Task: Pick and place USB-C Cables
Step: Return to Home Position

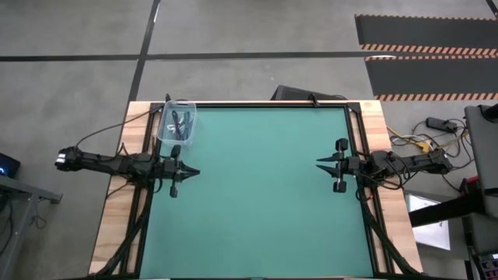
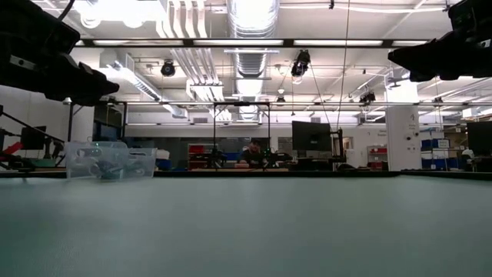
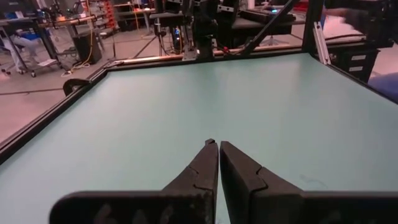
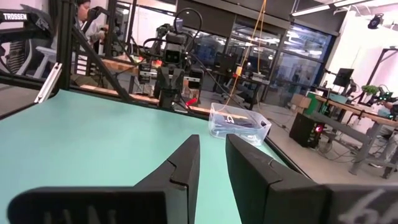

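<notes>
The USB-C Cables (image 1: pixel 180 122) lie bundled inside a clear plastic bin (image 1: pixel 176 123) that stands on the green mat's far left corner. The bin also shows in the low view (image 2: pixel 108 160) and the right wrist view (image 4: pixel 239 123); dark and light cable bundles show through its wall (image 4: pixel 235 121). My left gripper (image 1: pixel 194 173) hovers above the mat's left edge, just near of the bin, pointing toward the table's right; its fingers (image 3: pixel 218 144) are shut on nothing. My right gripper (image 1: pixel 319 162) hovers above the right edge, pointing left, slightly open (image 4: pixel 212 140) and empty.
The green mat (image 1: pixel 264 202) stretches bare between the two grippers. A black frame (image 1: pixel 264 103) and wooden table margins (image 1: pixel 117 225) border it. Loose wires and equipment (image 1: pixel 424 144) sit beyond the right edge. A person (image 2: pixel 252 152) sits far off in the room.
</notes>
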